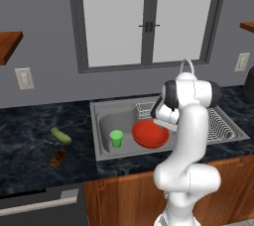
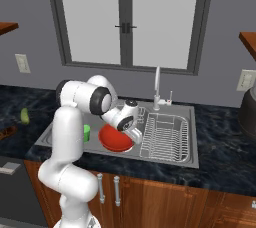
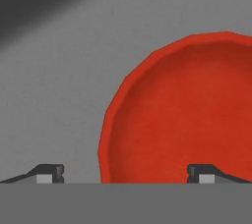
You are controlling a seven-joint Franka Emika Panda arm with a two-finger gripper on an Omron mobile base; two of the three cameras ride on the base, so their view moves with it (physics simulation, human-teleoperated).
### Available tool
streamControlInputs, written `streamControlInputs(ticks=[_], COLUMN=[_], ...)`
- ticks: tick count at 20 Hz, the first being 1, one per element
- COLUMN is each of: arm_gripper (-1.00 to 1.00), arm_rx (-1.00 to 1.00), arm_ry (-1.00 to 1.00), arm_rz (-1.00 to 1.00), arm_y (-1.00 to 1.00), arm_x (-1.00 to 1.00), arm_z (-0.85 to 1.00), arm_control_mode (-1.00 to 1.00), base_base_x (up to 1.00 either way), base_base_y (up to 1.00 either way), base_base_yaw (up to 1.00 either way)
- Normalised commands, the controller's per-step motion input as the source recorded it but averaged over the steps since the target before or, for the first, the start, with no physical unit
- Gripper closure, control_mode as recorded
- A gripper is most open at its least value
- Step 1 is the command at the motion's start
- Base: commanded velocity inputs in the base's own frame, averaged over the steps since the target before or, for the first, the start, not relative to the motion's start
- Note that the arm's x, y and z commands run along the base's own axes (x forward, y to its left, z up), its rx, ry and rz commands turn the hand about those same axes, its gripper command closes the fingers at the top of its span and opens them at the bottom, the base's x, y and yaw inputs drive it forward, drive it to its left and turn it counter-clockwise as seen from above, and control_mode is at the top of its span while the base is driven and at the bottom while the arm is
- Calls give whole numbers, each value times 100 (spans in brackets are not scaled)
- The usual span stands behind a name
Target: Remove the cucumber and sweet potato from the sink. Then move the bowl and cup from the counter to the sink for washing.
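The red bowl [image 1: 149, 134] [image 2: 114, 141] [image 3: 187, 115] sits in the grey sink [image 1: 101, 143] [image 2: 165, 158], right of the green cup [image 1: 116, 138] [image 2: 86, 132], which stands upright in the basin. My gripper [image 3: 125, 174] [image 1: 159, 127] [image 2: 131, 136] hangs open just above the bowl. In the hand view the bowl's rim edge lies between the spread fingertips [image 3: 49, 171], untouched. The light-green cucumber [image 1: 60, 135] [image 2: 24, 116] and the reddish-brown sweet potato [image 1: 58, 157] [image 2: 7, 132] lie on the dark counter left of the sink.
A wire dish rack [image 1: 218, 123] [image 2: 165, 137] fills the sink's right part, and a small wire basket [image 1: 144, 109] sits at the back. The curved faucet [image 1: 186, 64] [image 2: 157, 87] rises behind the basin. A dark appliance [image 2: 248, 109] stands at far right.
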Motion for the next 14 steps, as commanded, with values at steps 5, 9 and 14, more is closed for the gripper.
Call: streamControlInputs(ticks=[5,9,14], arm_gripper=[-100,-100,-100], arm_rx=[0,0,0], arm_ry=[0,0,0], arm_rz=[-1,0,-1], arm_y=[0,1,0], arm_x=[-18,-18,-21], arm_z=[32,35,36], arm_control_mode=[-100,-100,-100], base_base_x=[0,0,0], base_base_y=[0,0,0], base_base_yaw=[0,0,0])
